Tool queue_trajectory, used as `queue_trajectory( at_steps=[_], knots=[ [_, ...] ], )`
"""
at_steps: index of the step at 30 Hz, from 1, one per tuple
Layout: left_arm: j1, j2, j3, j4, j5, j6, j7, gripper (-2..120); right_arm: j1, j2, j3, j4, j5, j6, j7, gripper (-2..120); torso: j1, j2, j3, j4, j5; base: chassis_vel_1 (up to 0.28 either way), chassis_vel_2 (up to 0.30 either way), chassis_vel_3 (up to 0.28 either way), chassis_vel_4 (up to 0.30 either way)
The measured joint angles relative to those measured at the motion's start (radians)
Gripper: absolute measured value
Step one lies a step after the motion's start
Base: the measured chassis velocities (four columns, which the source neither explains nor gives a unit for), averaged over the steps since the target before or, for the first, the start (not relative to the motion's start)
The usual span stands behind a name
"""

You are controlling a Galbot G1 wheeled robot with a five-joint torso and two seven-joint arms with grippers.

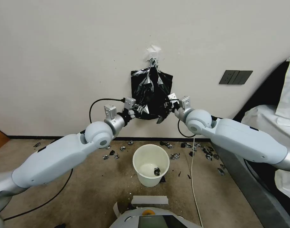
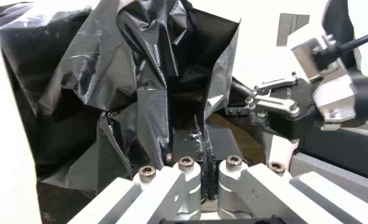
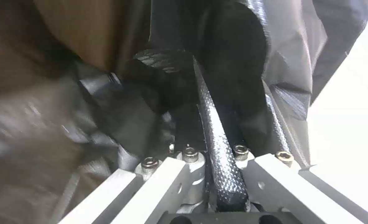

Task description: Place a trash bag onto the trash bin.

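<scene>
Your left gripper (image 1: 139,110) and right gripper (image 1: 166,106) are both clamped on the bag (image 1: 151,91) at the wall. The bin (image 1: 151,164) stands on the floor below.

Head cam: high, facing the wall and down, both arms and trash bin (image 1: 151,164) in frame. Wrist cams: each looks along its hand, pressed close against the trash bag (image 1: 152,91), shared by all views.

trash bag (image 1: 151,91): thin black plastic, glossy, wrinkled
trash bin (image 1: 151,169): smooth cream-white plastic
left end effector (image 2: 202,146): bare matt metal links, brass-coloured screws
floor (image 1: 88,186): rough, matt brown
wall (image 1: 72,57): matt off-white
</scene>
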Motion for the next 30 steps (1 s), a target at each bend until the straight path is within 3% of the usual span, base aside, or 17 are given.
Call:
queue_trajectory(
  at_steps=[16, 30],
  knots=[
    [0.018, 0.011, -0.024, -0.004, 0.001, -0.005, 0.003, 0, -0.108, -0.026, 0.143, 0.078, 0.064, 0.081, 0.007, 0, 0.0, 0.0, 0.0, 0.0, 0.0, 0.0, 0.0, 0.0, 0.0],
    [0.034, 0.017, -0.048, -0.006, -0.003, -0.013, 0.003, 0, -0.299, -0.004, 0.33, 0.127, 0.089, 0.121, -0.009, 0, 0.0, 0.0, 0.0, -0.0001, 0.0001, 0.0, 0.0, 0.0, 0.0]
  ],
)
